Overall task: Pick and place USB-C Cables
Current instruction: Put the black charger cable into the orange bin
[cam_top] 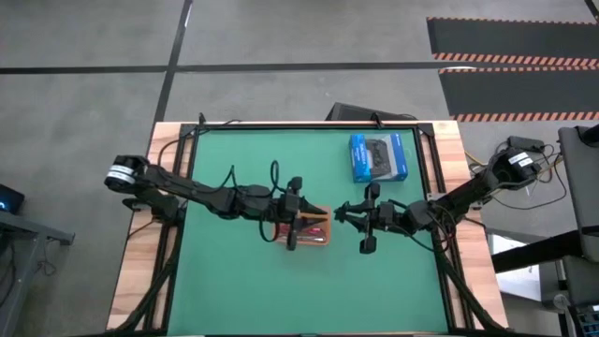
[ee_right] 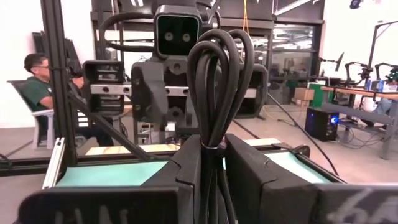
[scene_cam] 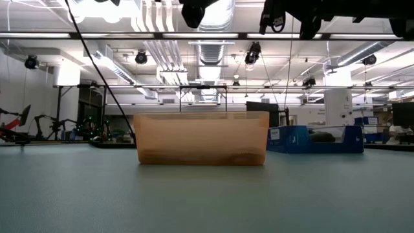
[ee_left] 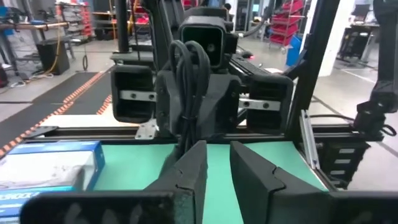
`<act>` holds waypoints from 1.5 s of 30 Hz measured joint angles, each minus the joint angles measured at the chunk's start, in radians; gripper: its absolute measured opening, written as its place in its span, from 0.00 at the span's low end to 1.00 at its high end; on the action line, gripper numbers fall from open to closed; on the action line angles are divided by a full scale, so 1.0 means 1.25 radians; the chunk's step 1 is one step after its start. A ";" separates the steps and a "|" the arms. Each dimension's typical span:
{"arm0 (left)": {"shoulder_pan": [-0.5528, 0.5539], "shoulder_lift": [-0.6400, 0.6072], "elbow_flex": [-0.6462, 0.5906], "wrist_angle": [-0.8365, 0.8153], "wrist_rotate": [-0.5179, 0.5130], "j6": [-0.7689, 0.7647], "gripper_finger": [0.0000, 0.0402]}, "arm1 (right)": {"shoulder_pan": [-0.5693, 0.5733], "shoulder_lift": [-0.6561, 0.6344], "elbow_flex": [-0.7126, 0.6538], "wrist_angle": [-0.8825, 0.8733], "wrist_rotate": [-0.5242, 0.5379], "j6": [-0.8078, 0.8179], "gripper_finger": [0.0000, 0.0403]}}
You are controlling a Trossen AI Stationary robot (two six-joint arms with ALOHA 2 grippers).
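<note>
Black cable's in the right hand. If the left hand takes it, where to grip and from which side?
Probably grip the cable on the loop standing upright above the right hand. The strands there are free, packed close and narrow. Bring the left hand in level and head-on from its own side, its open fingers passing either side of the loop.

blue box [cam_top: 378, 156] on green table [cam_top: 234, 281]; seated person [ee_right: 38, 84] beyond.
</note>
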 joint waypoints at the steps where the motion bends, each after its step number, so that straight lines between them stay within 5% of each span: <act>1: 0.000 0.004 0.000 0.001 0.001 -0.003 0.15 | -0.001 0.000 0.000 0.000 0.000 0.000 0.12; 16: 0.005 0.074 0.001 0.082 -0.009 -0.059 0.59 | -0.002 -0.001 0.001 0.006 -0.013 -0.005 0.12; 39: 0.015 0.221 0.065 0.230 -0.021 -0.061 0.61 | -0.002 -0.001 0.002 0.005 -0.021 -0.012 0.12; 45: 0.016 0.227 0.066 0.228 -0.021 -0.055 0.53 | -0.001 -0.001 0.001 0.003 -0.021 -0.013 0.12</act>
